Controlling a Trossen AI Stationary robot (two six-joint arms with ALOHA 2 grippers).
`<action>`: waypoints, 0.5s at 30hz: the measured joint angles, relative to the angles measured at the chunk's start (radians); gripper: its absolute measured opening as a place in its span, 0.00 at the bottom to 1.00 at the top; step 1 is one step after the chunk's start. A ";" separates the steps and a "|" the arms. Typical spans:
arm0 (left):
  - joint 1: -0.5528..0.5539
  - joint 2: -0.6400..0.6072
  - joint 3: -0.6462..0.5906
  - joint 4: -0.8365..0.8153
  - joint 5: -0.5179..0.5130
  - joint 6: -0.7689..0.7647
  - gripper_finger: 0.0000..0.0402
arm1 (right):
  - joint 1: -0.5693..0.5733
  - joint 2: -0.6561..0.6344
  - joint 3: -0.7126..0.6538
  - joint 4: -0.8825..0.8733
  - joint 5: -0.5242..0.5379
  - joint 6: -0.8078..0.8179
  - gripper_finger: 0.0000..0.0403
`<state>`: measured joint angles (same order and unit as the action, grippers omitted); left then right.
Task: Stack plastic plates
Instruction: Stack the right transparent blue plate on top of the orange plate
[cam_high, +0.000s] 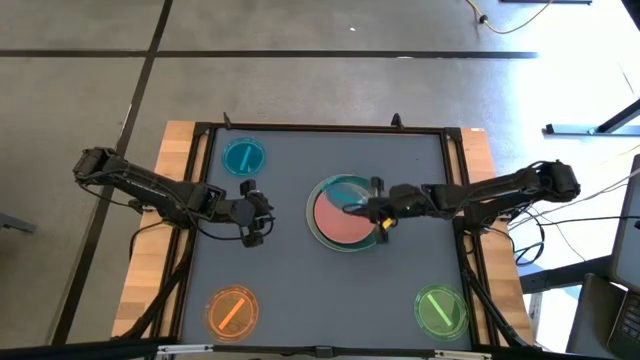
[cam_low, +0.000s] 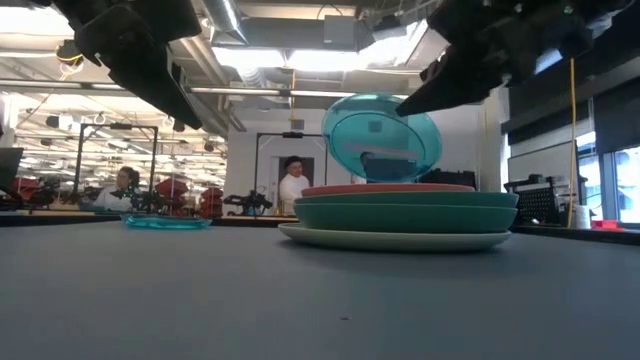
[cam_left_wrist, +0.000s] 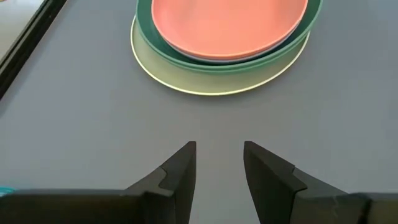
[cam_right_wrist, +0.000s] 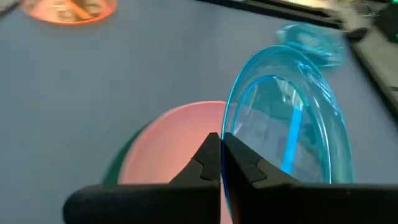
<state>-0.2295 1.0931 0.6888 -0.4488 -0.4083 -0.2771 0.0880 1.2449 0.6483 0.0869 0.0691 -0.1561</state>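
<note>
A stack of plates (cam_high: 345, 225) sits mid-table: pink (cam_right_wrist: 168, 149) on top, green (cam_low: 400, 213) below it, cream-white (cam_left_wrist: 211, 84) at the bottom. My right gripper (cam_right_wrist: 221, 142), also seen from above (cam_high: 372, 208), is over the stack's right part, shut on a small translucent teal plate (cam_low: 380, 138) that stands steeply tilted above the pink one. My left gripper (cam_left_wrist: 217, 165) is open and hovers left of the stack (cam_high: 262, 212), holding nothing. A grey-blue plate shows at its rim between the pink and the green. My right gripper pinches the teal plate's rim (cam_right_wrist: 229, 124) between its two fingers, one on each face of the plate. It reaches in from the table's right side. The plate stands nearly on edge over the pink plate; whether its lower edge (cam_low: 385, 181) touches that plate I cannot tell.
A second teal plate (cam_high: 243, 158) lies far left, an orange plate (cam_high: 232, 312) near left and a lime green plate (cam_high: 440, 310) near right. A black frame (cam_high: 330, 128) borders the grey table top. People sit in the room beyond the far edge.
</note>
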 joint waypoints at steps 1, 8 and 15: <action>0.000 0.000 0.000 0.000 0.000 0.000 0.32 | 0.009 0.000 0.000 -0.006 -0.016 0.014 0.00; 0.011 0.000 0.000 0.043 0.001 0.078 0.32 | 0.024 0.047 0.000 0.035 -0.096 0.100 0.00; 0.043 0.000 0.000 0.056 0.002 0.131 0.32 | 0.024 0.150 0.000 0.069 -0.008 0.156 0.00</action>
<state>-0.1867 1.0931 0.6888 -0.3926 -0.4064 -0.1463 0.1116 1.3947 0.6483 0.1559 0.0615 -0.0004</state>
